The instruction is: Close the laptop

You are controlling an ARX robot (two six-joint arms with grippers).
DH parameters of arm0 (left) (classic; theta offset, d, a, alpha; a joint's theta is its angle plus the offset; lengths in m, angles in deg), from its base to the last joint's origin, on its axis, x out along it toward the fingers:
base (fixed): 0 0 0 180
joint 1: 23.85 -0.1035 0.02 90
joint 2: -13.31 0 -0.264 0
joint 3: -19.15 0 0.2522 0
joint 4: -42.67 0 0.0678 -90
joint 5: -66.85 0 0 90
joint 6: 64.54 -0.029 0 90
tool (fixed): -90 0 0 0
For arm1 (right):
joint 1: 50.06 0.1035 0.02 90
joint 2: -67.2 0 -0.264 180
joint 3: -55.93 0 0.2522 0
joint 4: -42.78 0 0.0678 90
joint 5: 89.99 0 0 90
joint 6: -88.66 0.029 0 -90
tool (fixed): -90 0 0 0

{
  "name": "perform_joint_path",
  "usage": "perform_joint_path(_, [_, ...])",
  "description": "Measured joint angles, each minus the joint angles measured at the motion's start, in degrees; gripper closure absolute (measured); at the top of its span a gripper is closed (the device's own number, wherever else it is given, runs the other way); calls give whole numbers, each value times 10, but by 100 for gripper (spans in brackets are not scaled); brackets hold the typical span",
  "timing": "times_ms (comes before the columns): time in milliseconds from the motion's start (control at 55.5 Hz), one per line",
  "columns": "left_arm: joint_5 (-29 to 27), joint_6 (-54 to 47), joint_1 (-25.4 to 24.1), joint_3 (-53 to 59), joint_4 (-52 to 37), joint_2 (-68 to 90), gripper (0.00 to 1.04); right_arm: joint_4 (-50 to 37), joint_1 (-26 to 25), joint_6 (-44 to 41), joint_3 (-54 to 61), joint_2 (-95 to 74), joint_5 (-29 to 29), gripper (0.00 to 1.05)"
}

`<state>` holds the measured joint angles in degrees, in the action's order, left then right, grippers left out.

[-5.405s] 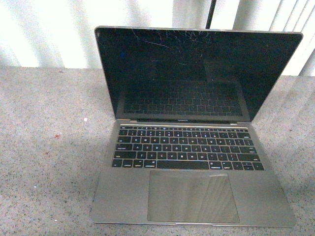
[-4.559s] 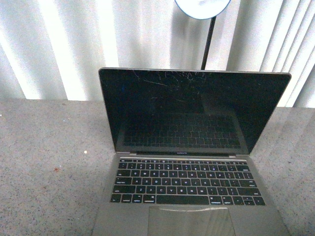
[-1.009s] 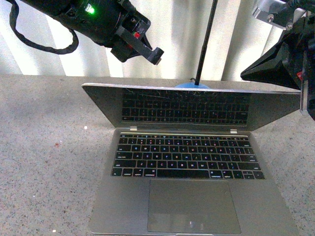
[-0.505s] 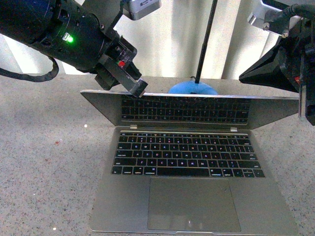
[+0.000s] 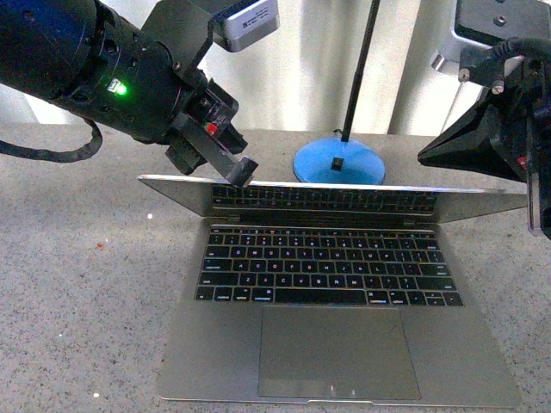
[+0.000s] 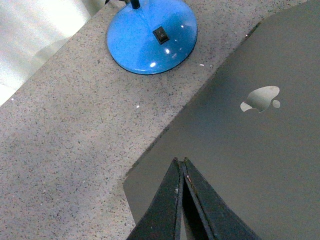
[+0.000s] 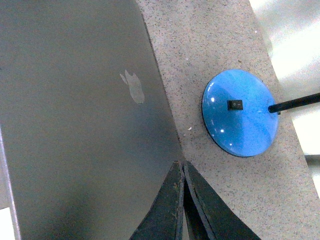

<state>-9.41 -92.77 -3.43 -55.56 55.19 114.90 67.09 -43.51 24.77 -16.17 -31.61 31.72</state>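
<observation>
The silver-grey laptop [image 5: 336,344] sits on the speckled table with its lid [image 5: 344,196] tilted far down over the black keys. My left gripper [image 5: 241,175] is shut and its tips rest on the lid's top edge near the left corner. In the left wrist view the shut tips [image 6: 180,161] lie over the grey lid [image 6: 250,150] with its apple logo [image 6: 260,98]. My right gripper [image 5: 426,156] is shut and hovers above the lid's right end. In the right wrist view its tips [image 7: 181,164] sit at the lid's corner [image 7: 75,110].
A lamp with a round blue base [image 5: 338,163] and a thin black stem [image 5: 360,69] stands on the table just behind the laptop. It shows in both wrist views [image 6: 152,36] [image 7: 240,112]. White pleated curtains hang behind the speckled table [image 5: 77,284].
The lid has come further down, so the screen is nearly hidden and more of the blue lamp base shows. My left gripper has followed the lid's edge down; the right arm has also moved down.
</observation>
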Motion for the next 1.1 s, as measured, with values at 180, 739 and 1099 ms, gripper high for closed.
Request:
perform_joint_path(180, [4,2,1,7,-7,0,101,3,3,-6,6,-2,-1,102])
perform_joint_path(739, [16,9,2,36,-26,18,101,2,14,-14,20,-12,-2,102])
perform_joint_path(1099, [26,15,-2,53,-41,23,101,-2,20,-15,22,-23,-4,102])
